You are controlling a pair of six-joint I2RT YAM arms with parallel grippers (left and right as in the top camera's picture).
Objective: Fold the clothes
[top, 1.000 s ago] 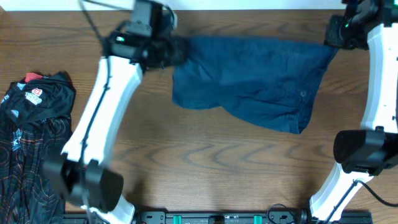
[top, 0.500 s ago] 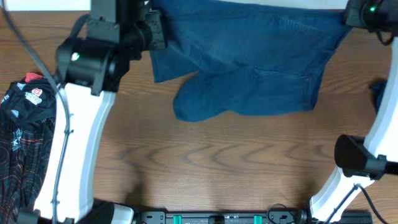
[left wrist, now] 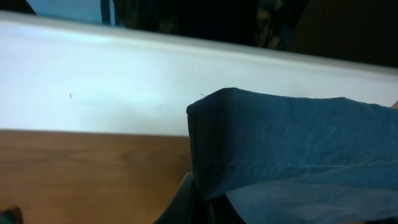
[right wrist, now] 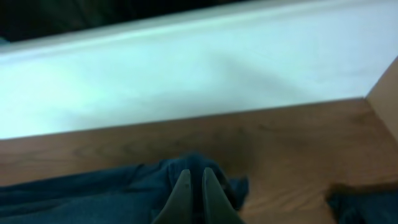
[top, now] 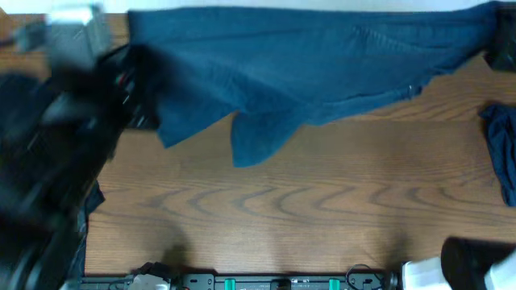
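Garment: your blue garment (top: 322, 72) is spread in a wide band between the two claws, along the far side of the table (top: 282, 209). Its upper edge runs nearly straight from claw to claw. Two flaps droop from the lower edge towards the near side, closer to the left claw than to the right. You cannot tell whether those flaps touch the wood.
Left claw: the left claw (left wrist: 200, 200) is clenched on the garment's left end. From its wrist camera, the cloth rises just above the fingers, folds over in a stitched hem and runs off to the claw's right.
Right claw: the right claw (right wrist: 194, 194) is clenched too, its fingers pressed together on a bunched corner of the garment. The rest of the cloth trails away to the claw's left, held high over the wood.
Left arm: in the overhead view the left arm (top: 56, 153) is a dark blur over the left of the table, so you cannot read the claw from there.
Second cloth: a darker blue cloth (top: 501, 153) lies at the table's right edge, on the near side of the right claw and apart from the garment. The right wrist camera shows it low and to the right of the fingers.
Wall: a white wall (left wrist: 93, 81) stands just beyond both claws.
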